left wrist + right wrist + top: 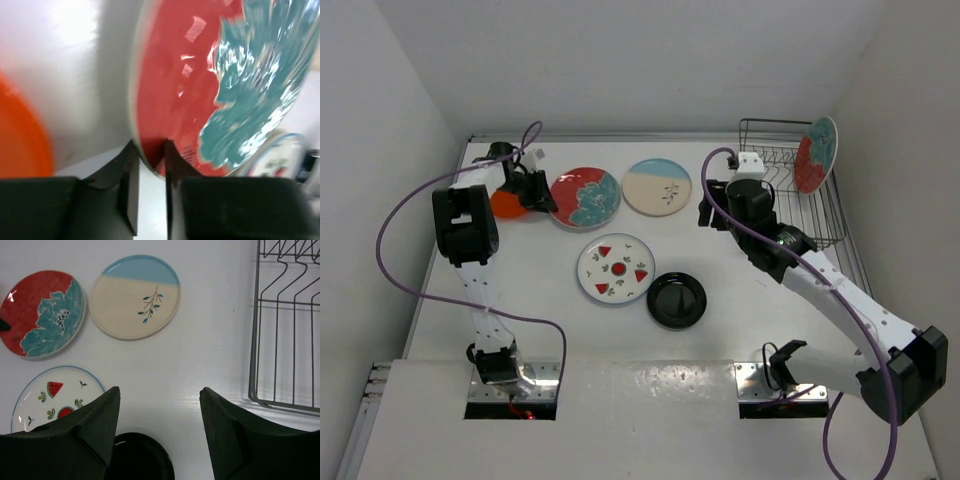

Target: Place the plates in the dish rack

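Jaws of the left gripper (149, 150) pinch the rim of the flowered red plate (200, 90), a grip its wrist view shows; right gripper (160, 392) jaws gape empty. Dish rack (825, 218), upper right, holds a second red plate (817, 153) upright, visible only from above.

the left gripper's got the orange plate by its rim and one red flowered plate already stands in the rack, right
No: the left wrist view shows the left gripper on the rim of the red flowered plate, not the orange plate beside it. The other red flowered plate does stand in the dish rack.
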`<control>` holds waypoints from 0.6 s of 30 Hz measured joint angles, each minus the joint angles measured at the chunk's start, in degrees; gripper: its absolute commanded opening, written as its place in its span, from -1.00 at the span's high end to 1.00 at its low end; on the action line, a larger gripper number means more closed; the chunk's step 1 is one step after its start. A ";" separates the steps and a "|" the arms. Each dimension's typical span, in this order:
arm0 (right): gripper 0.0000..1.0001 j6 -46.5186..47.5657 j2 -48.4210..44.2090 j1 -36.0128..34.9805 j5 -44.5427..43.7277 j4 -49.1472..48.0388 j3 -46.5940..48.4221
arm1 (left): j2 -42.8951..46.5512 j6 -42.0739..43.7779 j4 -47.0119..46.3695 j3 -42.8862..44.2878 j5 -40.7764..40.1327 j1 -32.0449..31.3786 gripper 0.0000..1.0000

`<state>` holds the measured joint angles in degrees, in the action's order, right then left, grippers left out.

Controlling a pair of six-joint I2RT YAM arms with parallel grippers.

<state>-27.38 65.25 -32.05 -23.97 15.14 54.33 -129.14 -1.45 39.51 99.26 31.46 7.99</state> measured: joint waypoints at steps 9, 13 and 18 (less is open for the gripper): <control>-0.34 1.36 2.08 -1.90 -1.60 0.81 0.28 | -3.82 -3.58 1.16 3.80 11.32 -0.02 1.00; -0.34 2.60 3.52 -2.27 0.24 0.61 0.31 | -4.00 -2.01 2.73 5.64 12.68 0.00 1.00; -0.54 6.38 8.44 -1.38 12.50 -2.84 1.38 | -0.92 3.37 3.21 7.02 13.64 -0.15 1.00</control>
<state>-20.99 73.69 -33.43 -11.46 12.29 55.70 -130.06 1.91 42.72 106.28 45.10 7.84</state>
